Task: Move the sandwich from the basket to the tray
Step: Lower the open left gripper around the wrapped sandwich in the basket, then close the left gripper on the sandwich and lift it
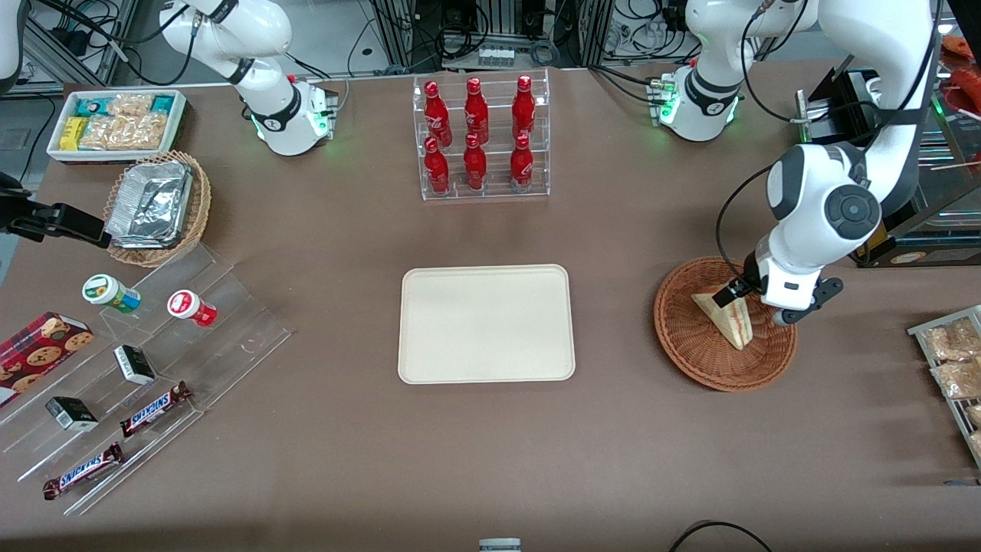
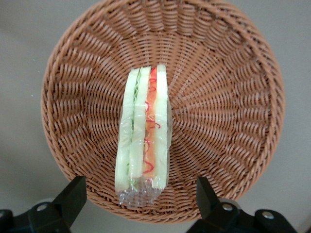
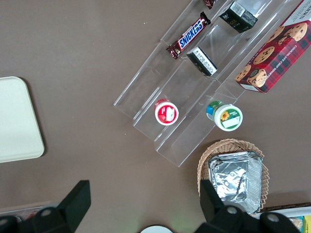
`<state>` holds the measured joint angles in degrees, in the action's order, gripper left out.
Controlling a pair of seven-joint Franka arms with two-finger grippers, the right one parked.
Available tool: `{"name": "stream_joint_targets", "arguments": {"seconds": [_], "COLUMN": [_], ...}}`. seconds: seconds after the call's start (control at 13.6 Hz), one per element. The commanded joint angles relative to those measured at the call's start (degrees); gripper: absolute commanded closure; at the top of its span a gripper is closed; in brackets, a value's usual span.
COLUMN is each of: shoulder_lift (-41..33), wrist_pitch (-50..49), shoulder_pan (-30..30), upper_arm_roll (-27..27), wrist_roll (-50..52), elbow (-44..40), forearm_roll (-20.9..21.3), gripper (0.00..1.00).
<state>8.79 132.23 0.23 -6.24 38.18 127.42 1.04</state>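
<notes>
Red bottles [image 1: 477,138] in clear rack [image 1: 483,188]

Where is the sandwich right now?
The sandwich stands on edge in the basket, toward the working arm's end, directly under the open gripper.

I see sandwich [image 1: 730,318] in basket [image 1: 690,337], at working arm's end. Gripper [image 2: 141,196] above it, fingers [image 2: 73,194] apart, straddling sandwich. Tray [image 1: 486,323] beside basket, mid-table, well apart.

Robot lab: cable-strewn equipment racks [image 1: 490,31]
</notes>
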Motion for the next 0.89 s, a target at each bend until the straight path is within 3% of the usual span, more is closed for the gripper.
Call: {"name": "stream_joint_targets", "arguments": {"seconds": [0.0, 0.3, 0.37, 0.52, 0.59, 0.81], "shoulder_lift": [2.10, 5.35, 5.88, 5.89, 5.80, 5.54], "wrist_pitch": [2.15, 4.79, 4.97, 4.79, 4.62, 4.09], "shoulder_pan": [-0.41, -0.50, -0.50, -0.41, -0.32, -0.41], "upper_arm_roll": [-0.08, -0.08, -0.08, 0.00, 0.00, 0.09], "wrist_roll": [1.28, 1.20, 1.28, 1.11, 0.85, 0.32], "elbow": [-0.07, -0.16, -0.16, -0.16, -0.24, -0.68], "forearm_roll": [0.89, 1.07, 0.98, 1.07, 1.07, 2.20], "gripper": [0.00, 0.02, 0.16, 0.82, 1.00, 1.00]}}
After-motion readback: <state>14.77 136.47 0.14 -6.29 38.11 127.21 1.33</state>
